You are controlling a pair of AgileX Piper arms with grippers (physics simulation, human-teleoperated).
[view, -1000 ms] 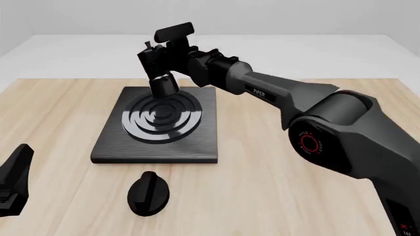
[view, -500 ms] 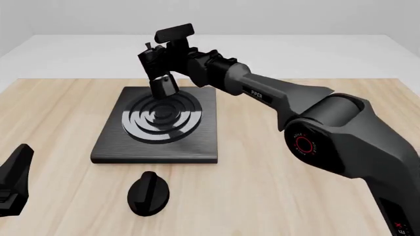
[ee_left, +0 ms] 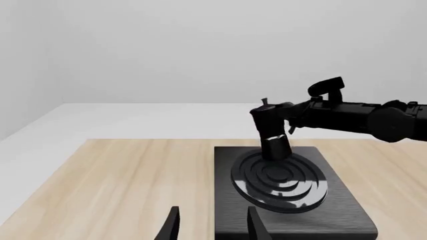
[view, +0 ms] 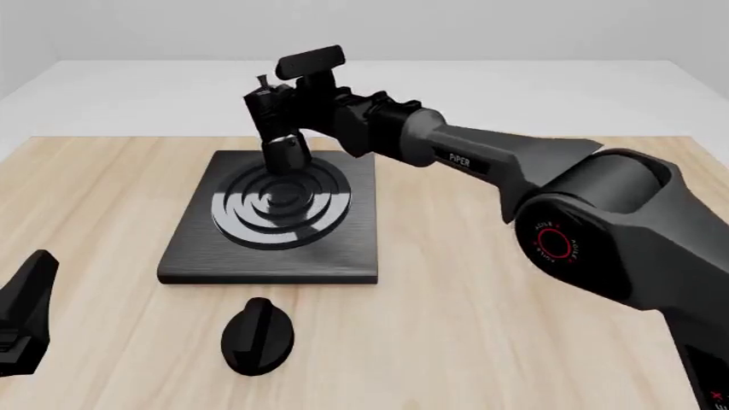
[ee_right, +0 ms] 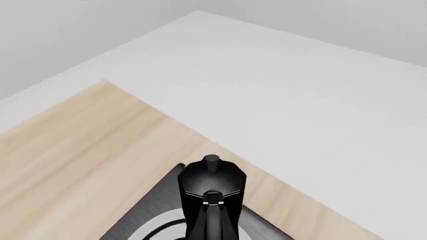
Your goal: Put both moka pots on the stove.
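Note:
One moka pot [view: 282, 147] is held tilted over the back of the stove's ring burner [view: 279, 205]. My right gripper [view: 296, 113] reaches in from the right and is shut on the pot's handle side near its top. In the right wrist view the pot [ee_right: 212, 185] fills the lower middle with the stove [ee_right: 143, 227] under it. In the left wrist view the pot [ee_left: 273, 135] and the stove [ee_left: 283, 182] show ahead. My left gripper [ee_left: 213, 227] is open and empty, low at the table's front left [view: 23, 316]. The second moka pot is out of view.
A black oval knob [view: 258, 335] lies on the wooden table in front of the stove slab [view: 188, 256]. The right arm [view: 547, 188] crosses above the table's right half. A white surface lies beyond the table's far edge.
The right arm has shifted slightly right and a little lower with the pot over the back of the burner. The left gripper has not moved.

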